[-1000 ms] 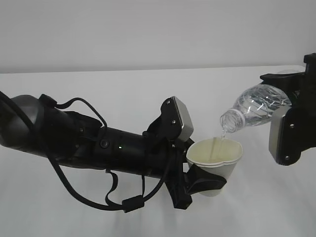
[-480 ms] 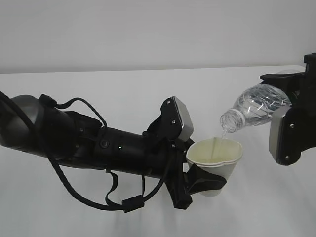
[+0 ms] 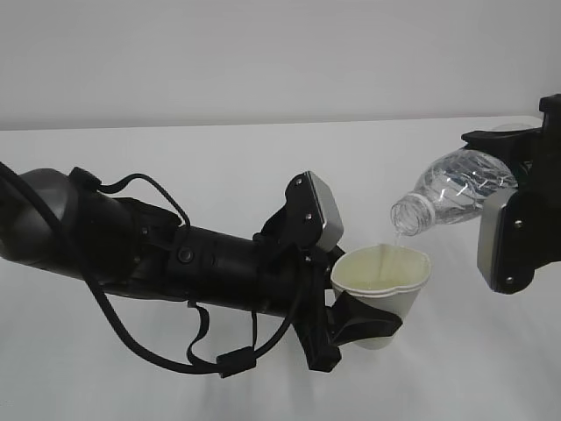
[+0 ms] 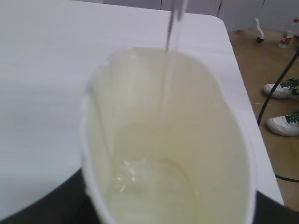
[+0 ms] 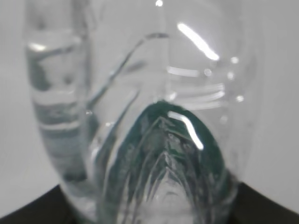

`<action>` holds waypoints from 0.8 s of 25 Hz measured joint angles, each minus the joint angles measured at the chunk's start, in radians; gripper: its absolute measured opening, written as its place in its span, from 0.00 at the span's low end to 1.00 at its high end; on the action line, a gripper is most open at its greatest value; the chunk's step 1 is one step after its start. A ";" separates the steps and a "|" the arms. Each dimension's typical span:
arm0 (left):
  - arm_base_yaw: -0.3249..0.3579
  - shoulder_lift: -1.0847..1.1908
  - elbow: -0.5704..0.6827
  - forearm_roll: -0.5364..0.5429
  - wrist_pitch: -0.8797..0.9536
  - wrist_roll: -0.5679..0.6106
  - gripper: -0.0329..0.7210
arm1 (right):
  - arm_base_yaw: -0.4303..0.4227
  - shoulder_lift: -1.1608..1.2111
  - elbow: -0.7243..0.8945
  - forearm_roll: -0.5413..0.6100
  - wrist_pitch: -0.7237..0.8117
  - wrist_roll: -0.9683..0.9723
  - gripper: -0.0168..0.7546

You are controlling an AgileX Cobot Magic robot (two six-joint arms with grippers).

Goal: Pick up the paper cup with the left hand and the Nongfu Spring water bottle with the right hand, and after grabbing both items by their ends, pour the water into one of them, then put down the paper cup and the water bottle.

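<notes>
My left gripper (image 3: 368,320) is shut on the white paper cup (image 3: 383,294), holding it low on its body above the table. The cup's rim is squeezed oval, and water (image 4: 149,179) pools in its cream inside (image 4: 187,121). My right gripper (image 3: 517,219) is shut on the base end of the clear Nongfu Spring water bottle (image 3: 456,189), tilted neck-down to the left. A thin stream of water (image 3: 396,241) falls from the bottle's mouth into the cup and shows as a stream (image 4: 172,28) in the left wrist view. The bottle (image 5: 140,116) fills the right wrist view, its green label (image 5: 163,158) near the jaws.
The white table (image 3: 219,167) runs back to a pale wall. In the left wrist view the table's right edge (image 4: 243,84) drops to a wooden floor with white shoes (image 4: 282,123) and a black cable (image 4: 275,88).
</notes>
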 joint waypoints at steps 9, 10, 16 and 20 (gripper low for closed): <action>0.000 0.000 0.000 0.000 0.000 0.000 0.56 | 0.000 0.000 0.000 0.000 0.000 -0.011 0.52; 0.000 0.000 0.000 0.000 0.000 0.000 0.56 | 0.000 0.000 0.000 0.000 0.000 -0.013 0.52; 0.000 0.000 0.000 0.000 0.000 0.000 0.56 | 0.000 0.000 0.000 0.000 0.000 -0.019 0.52; 0.000 0.000 0.000 0.000 0.000 0.000 0.56 | 0.000 0.000 0.000 0.000 0.000 -0.019 0.52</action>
